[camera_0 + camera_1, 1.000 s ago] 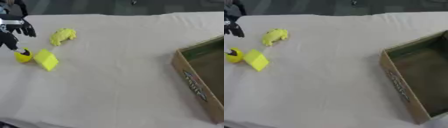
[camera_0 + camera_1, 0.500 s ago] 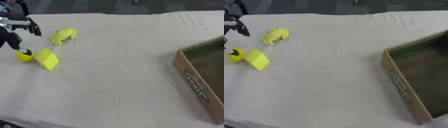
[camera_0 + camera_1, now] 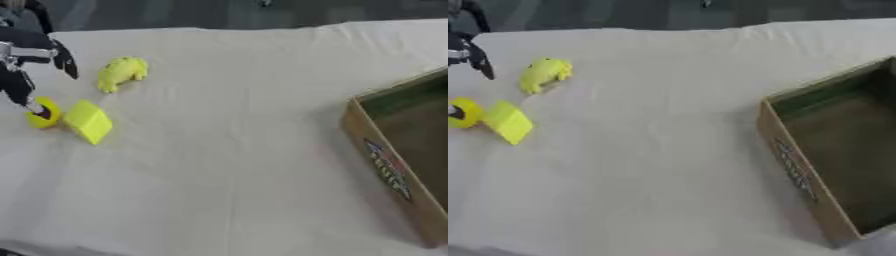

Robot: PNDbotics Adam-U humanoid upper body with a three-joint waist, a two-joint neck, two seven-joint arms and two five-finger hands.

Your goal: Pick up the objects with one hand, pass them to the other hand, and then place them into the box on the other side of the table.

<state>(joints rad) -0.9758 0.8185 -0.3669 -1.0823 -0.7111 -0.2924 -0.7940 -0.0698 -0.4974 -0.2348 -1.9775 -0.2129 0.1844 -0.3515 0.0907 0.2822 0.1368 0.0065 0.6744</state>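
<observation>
My left hand (image 3: 26, 55) hovers at the far left of the table with its fingers spread and pointing down. One fingertip hovers above a small round yellow object (image 3: 44, 112). Right beside that lies a yellow wedge-shaped block (image 3: 88, 121). A yellow-green toy animal (image 3: 120, 73) lies a little farther back, just right of the hand. The open cardboard box (image 3: 794, 167) stands at the right side of the table. My right hand shows in neither view.
A pale cloth (image 3: 236, 150) covers the table, with a wide bare stretch between the yellow objects and the box. The table's far edge runs along the top of the view, with a dark floor behind it.
My left hand has shifted slightly and opened a little. The objects and box lie where they were.
</observation>
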